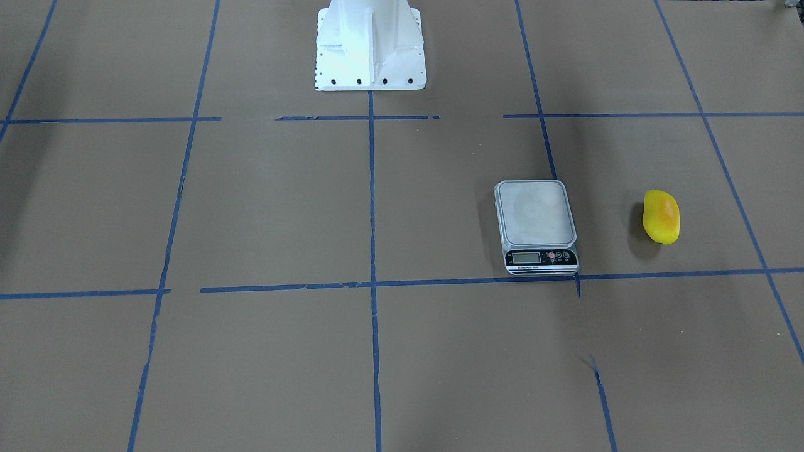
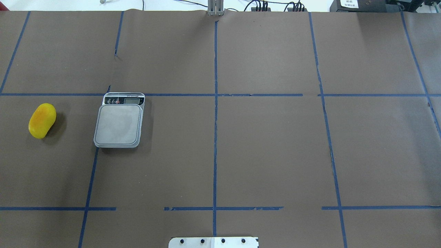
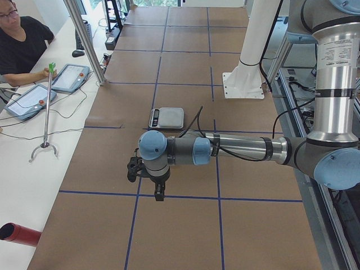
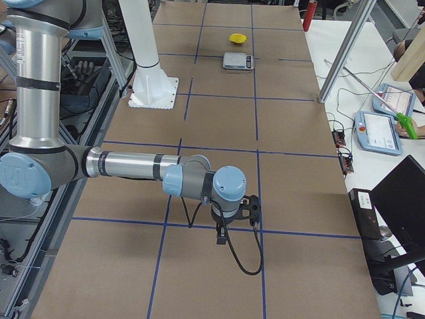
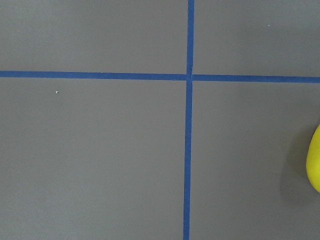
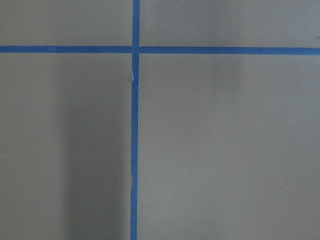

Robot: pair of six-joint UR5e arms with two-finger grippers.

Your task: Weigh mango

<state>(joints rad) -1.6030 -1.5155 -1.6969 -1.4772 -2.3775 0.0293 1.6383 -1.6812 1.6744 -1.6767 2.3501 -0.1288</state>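
At the overhead frame's left edge, the mango (image 2: 42, 120) lies on the bench (image 2: 268, 144) near the scale (image 2: 119, 124), well apart from the right tool (image 4: 252, 209). Whether it or the left tool (image 3: 134, 170) is spread, I cannot tell.

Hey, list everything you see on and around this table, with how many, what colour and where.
mango: one, yellow with orange blush, table's far left, apart from the scale.
scale: one, grey platform, black panel, left half, between mango and centre line.
table: one, brown with blue tape grid.
robot pedestal: one, white, middle of the robot-side edge.
tablets: two, blue and white, on the side bench.
operator: one, black shirt, at that bench.
left arm: one, silver and blue, over the table's left end; whether its jaws are open cannot be told.
right arm: one, silver and blue, over the right end; jaws likewise cannot be told.
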